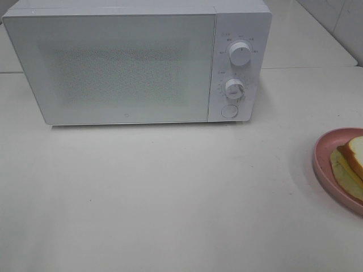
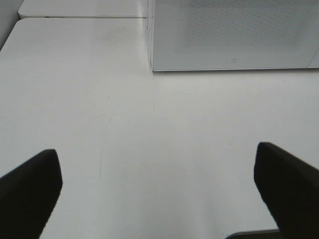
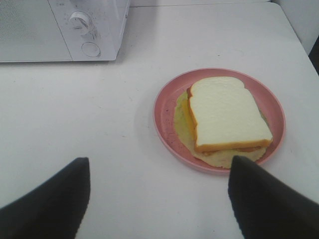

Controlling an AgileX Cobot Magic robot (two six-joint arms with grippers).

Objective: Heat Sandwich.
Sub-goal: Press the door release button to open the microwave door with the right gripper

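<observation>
The sandwich lies on a pink plate at the table's right edge, nearer than the closed white microwave. The right end effector hovers near the plate, jaws apart and empty. The left end effector is spread wide over the table.

White-bread sandwich, tan crust, yellow filling, flat on the pink plate

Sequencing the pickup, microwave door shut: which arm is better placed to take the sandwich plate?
Right. The pink plate with the sandwich lies just ahead of the right tool, jaws open, at the high view's right edge. The left tool faces only bare table and the closed microwave.
</observation>
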